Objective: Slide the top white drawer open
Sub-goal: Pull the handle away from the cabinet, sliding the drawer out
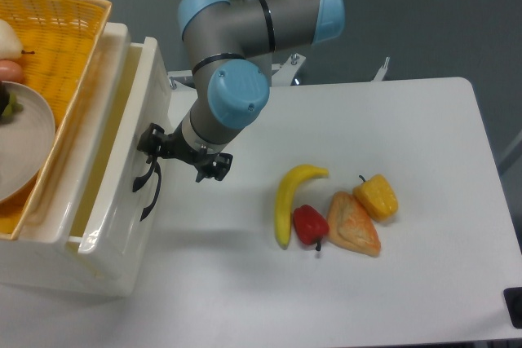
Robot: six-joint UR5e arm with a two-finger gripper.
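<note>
From my remote seat I see the glossy white top drawer [122,177] on the left side of the frame, pulled partway out of the white cabinet [49,262], with a yellowish gap showing along its inner edge. The black two-finger gripper [155,152] on the grey and light-blue arm [236,63] sits right at the curved black handle [145,175] on the drawer's front panel. The fingers look hooked around the upper end of that handle, but honestly I can't tell from this angle whether the jaws are pressed onto it or just sitting around it. A second black handle [149,201] shows just below.

On top of the cabinet, upper left, is a yellow woven basket [65,30] holding a pale round plate [20,140].

Right of centre on the white table [367,299] lies a little cluster: a yellow banana [289,197], a red pepper [310,224] touching it, an orange triangular pastry-looking piece [353,224], and a yellow pepper [377,196].
</note>
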